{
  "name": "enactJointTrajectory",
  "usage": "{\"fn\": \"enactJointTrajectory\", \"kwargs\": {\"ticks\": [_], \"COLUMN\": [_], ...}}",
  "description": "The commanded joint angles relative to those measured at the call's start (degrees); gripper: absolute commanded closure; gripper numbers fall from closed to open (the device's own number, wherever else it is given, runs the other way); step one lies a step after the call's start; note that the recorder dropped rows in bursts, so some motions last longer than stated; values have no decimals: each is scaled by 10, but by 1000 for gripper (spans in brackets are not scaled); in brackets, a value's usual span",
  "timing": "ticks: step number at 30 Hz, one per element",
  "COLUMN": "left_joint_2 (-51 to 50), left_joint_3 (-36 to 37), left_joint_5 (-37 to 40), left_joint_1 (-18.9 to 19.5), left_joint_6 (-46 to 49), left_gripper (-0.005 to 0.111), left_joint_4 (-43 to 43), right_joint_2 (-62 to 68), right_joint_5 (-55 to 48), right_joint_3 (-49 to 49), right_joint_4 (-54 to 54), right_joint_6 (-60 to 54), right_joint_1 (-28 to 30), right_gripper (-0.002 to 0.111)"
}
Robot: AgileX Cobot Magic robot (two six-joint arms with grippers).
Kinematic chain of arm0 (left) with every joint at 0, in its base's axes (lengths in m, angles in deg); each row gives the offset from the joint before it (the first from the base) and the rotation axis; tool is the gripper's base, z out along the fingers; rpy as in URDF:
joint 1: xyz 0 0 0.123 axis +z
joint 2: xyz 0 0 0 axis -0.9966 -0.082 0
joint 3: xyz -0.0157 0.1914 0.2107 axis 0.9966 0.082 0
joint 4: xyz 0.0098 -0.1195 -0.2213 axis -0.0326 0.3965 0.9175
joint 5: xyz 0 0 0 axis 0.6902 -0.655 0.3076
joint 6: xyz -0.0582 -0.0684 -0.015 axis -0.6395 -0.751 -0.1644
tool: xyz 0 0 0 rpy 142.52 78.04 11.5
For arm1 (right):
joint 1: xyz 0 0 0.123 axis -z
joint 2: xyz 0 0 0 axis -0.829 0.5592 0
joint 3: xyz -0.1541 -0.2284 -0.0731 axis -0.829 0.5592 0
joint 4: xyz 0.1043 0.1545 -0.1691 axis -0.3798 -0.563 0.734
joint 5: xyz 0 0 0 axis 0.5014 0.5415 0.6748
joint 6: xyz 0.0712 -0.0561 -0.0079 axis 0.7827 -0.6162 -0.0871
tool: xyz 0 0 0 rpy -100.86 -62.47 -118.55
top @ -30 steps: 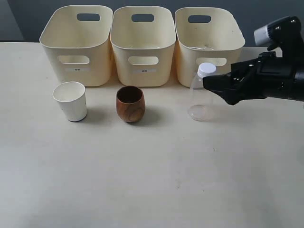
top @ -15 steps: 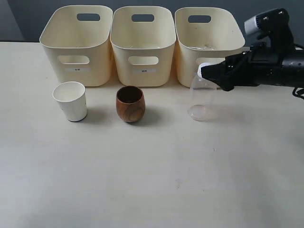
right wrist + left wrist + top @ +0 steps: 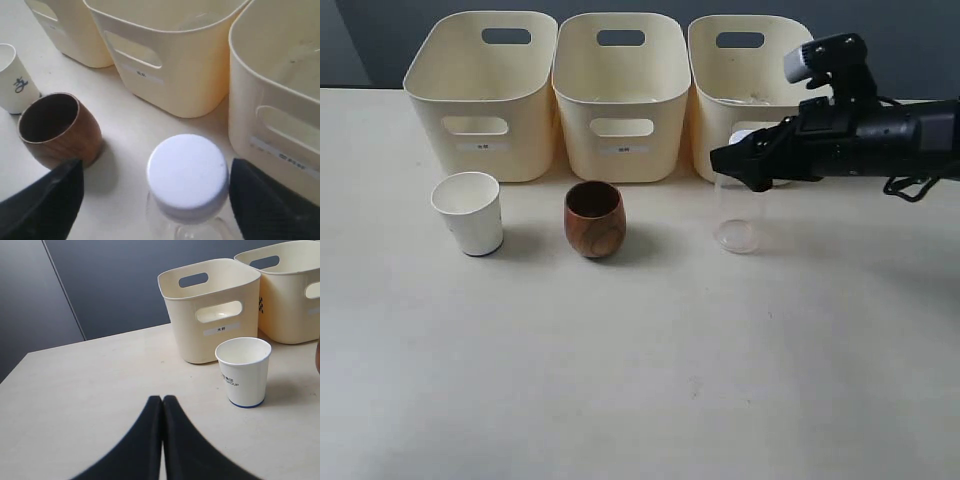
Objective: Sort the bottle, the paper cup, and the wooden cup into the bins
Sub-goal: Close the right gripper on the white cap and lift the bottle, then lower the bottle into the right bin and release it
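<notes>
Three cream bins stand side by side along the far edge of the table [image 3: 640,380]: the left bin [image 3: 485,110], the middle bin [image 3: 620,105] and the right bin [image 3: 745,95]. Each shows an oval handle cut-out and a small white label on its near wall. In a row just nearer than the bins stand the three things to sort, all upright and well apart from one another. The paper cup [image 3: 468,212] is in front of the left bin, the wooden cup [image 3: 594,218] is in front of the middle bin, and the bottle [image 3: 737,215] is in front of the right bin, near its near wall. The right gripper [image 3: 740,160] reaches in from the right at the height of the bottle's top, so the exterior view shows only the clear lower body and part of the white cap. In the right wrist view its two dark fingers [image 3: 47,202] stand spread wide, one on each side of the white cap [image 3: 187,172]. A gap seems to remain on both sides, so the bottle is probably not gripped. The left gripper [image 3: 162,407] has its fingers pressed together with nothing between them. It is well above the table to the left of the paper cup, and nearer than it.
</notes>
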Motion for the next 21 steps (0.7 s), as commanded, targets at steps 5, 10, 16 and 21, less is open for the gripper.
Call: {"fn": "enactJointTrajectory", "kwargs": {"ticks": [5, 10, 16, 21], "left_joint_2": [3, 3, 3, 3], "left_joint_3": [1, 1, 1, 1], "left_joint_5": [-3, -3, -3, -3], "left_joint_1": [-2, -2, -2, -2], "left_joint_6": [-1, -1, -1, -1], "left_gripper": [107, 107, 107, 107], "left_joint_4": [0, 0, 0, 0], "right_joint_2": [20, 20, 20, 17], "right_joint_5": [89, 92, 83, 84], "right_joint_3": [-24, -25, -25, -30], "right_joint_4": [-3, -3, -3, -3], "right_joint_6": [38, 39, 44, 56], "right_joint_1": [-24, -24, -24, -24], "right_gripper": [34, 58, 108, 108]}}
